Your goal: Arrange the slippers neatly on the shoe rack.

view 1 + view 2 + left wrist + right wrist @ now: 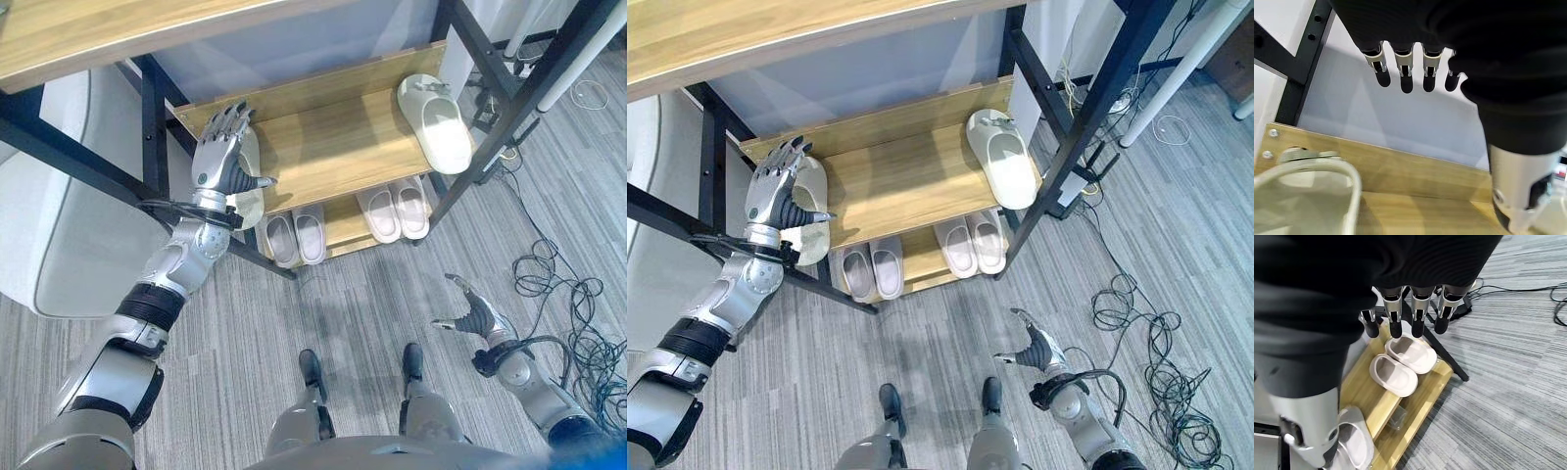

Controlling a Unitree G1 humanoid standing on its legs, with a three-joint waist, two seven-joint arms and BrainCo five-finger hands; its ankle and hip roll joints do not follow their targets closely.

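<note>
A cream slipper [436,122] lies at the right end of the rack's middle wooden shelf [333,147]. A second cream slipper [809,221] lies at the left end of that shelf, partly behind my left hand [220,157]. That hand hovers over it, open with fingers [1405,73] straight; the slipper's strap [1312,169] shows beneath them. On the lower shelf stand two pairs of pale pink slippers [295,235] [395,209]. My right hand [477,315] hangs low over the grey floor in front of the rack, open, its fingers [1416,308] pointing toward the right pair [1400,364].
The rack's black frame post [152,127] runs just left of my left hand. A wooden top board [98,29] overhangs the shelves. A white panel [69,225] stands at the left. Loose cables [558,294] lie on the floor at the right.
</note>
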